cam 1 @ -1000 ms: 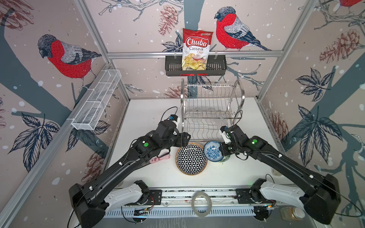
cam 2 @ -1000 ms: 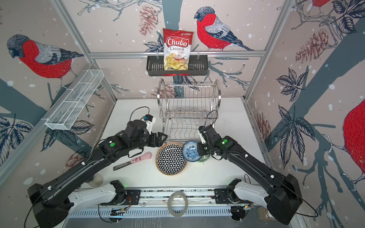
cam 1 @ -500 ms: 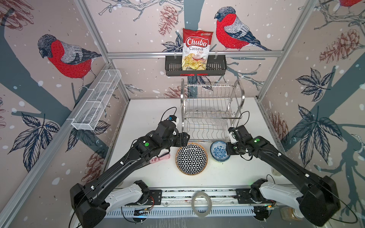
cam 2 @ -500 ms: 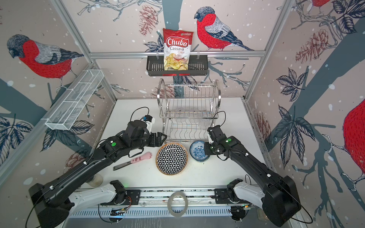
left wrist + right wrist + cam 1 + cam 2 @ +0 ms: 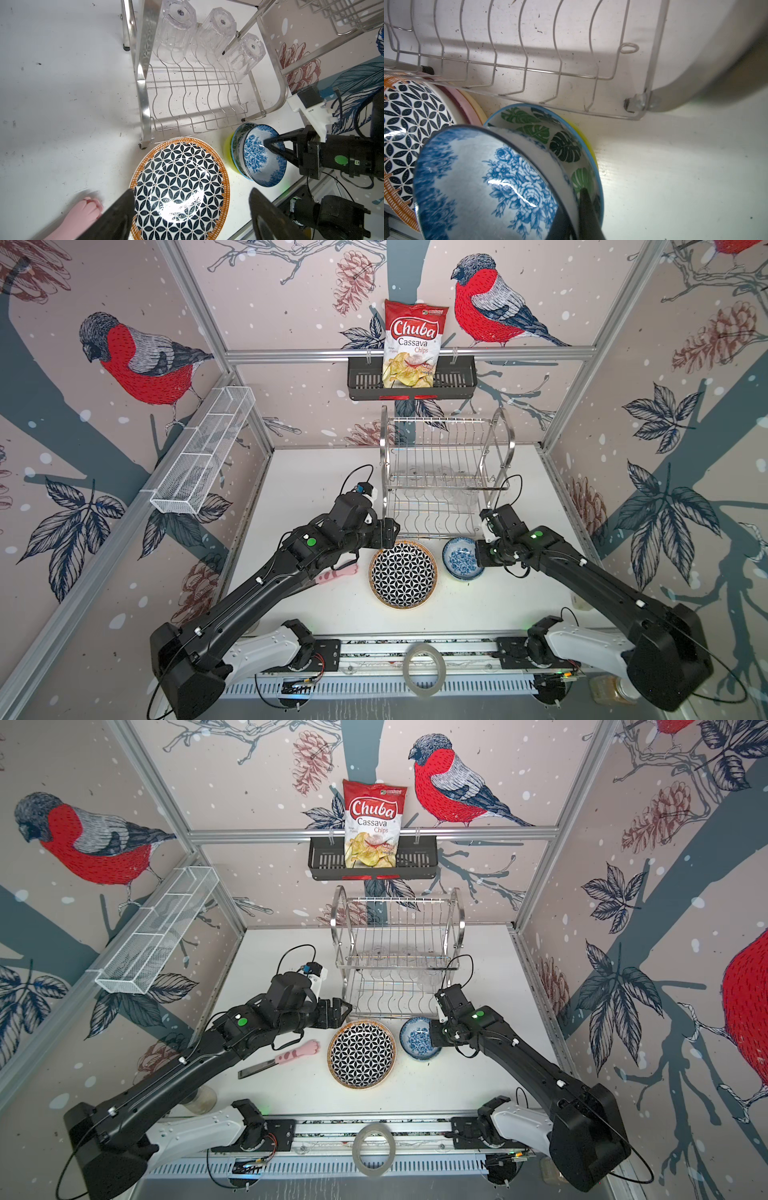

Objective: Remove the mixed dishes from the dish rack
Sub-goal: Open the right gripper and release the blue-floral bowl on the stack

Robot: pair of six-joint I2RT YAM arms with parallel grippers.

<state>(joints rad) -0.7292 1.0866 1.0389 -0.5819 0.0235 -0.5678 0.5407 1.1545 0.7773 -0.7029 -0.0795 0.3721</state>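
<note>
Right gripper (image 5: 267, 144): jaws closed on the wall of the small blue-floral ceramic bowl (image 5: 261, 162), which is tilted. That bowl sits inside the green-leaf bowl (image 5: 564, 145), itself nested in the lime bowl (image 5: 227, 151). The three bowls are just before the front right corner of the two-tier stainless-steel wire dish rack (image 5: 143, 83).

Left gripper (image 5: 343, 1009): jaws wide apart, holding nothing, by the rack's front left corner.

Before the rack's front: three stacked plates, with the black-white geometric plate (image 5: 178, 182) on top and the pink plate (image 5: 462, 99) and pale plate (image 5: 475, 107) beneath.

Rack's lower shelf: three clear faceted glasses (image 5: 216, 35), base-up.
</note>
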